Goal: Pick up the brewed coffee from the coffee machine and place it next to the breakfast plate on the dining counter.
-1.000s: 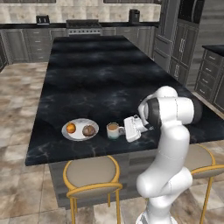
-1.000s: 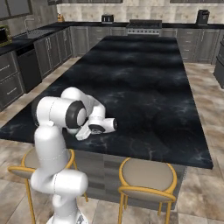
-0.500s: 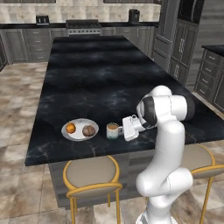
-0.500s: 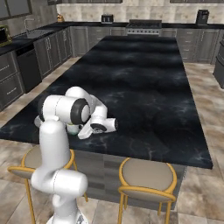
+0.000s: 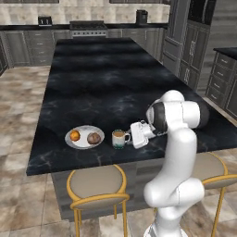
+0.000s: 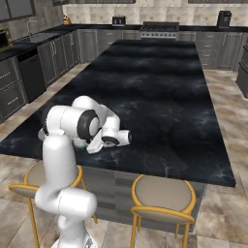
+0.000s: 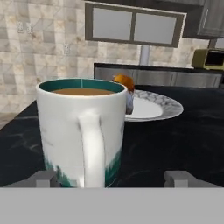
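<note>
The brewed coffee [image 5: 119, 138] is seen in the left base view standing upright on the dining worktop [image 5: 102, 88], between the pincer [image 5: 133, 138] and the breakfast plate [image 5: 84, 137]; the mug is just beside the plate, apart from it. On the plate an orange fruit [image 5: 74, 135] and a brown bun [image 5: 94, 138] are shown. In the right base view the plate and most of the mug are hidden behind the arm, and the hand is seen lying low over the worktop's [image 6: 160, 87] near edge, above two gold-framed stools [image 6: 163, 196].

In the hand view the mug [image 7: 81, 131] is given close up, its handle turned toward the camera and light brown coffee visible at the rim. The two fingertips [image 7: 43, 178] are spread wide, one at each side of the mug's base, with a gap left between them and the mug: the pincer [image 7: 111, 179] is released. The plate [image 7: 153, 106] is seen beyond the mug, with the fruit [image 7: 124, 81] partly hidden.

Against the frames of a second ago, the plate is unmoved and the mug has shifted slightly, while the hand has been drawn slightly back from the mug
</note>
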